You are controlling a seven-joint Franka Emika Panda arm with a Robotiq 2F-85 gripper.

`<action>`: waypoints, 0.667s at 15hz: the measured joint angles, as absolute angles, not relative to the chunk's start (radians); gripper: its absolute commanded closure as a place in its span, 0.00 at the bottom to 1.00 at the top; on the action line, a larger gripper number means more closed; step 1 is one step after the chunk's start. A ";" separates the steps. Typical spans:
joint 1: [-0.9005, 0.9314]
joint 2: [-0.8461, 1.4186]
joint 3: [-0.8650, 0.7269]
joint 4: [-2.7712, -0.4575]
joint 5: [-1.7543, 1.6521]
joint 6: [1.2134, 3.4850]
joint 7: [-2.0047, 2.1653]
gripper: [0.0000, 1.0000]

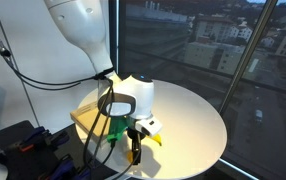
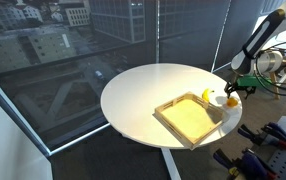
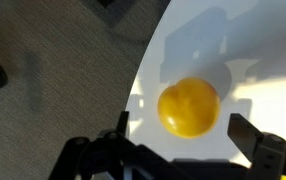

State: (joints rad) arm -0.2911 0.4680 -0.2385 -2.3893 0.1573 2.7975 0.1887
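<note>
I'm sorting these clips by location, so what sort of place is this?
Probably an office or lab high in a city building: tall glass window walls look down on rooftops, a round white table stands beside them, and the floor looks like grey carpet.

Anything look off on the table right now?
One thing: the round yellow object sits right by the rim of the table, outside the wooden tray, with floor just past it, so a nudge might roll it off. The end effector hangs open over it. No spills or damage visible.
</note>
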 measured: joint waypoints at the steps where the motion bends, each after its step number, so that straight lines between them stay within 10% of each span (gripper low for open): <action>1: -0.292 0.471 -0.236 -2.388 0.159 2.800 0.188 0.00; 10: -0.292 0.502 -0.224 -2.372 0.166 2.807 0.188 0.00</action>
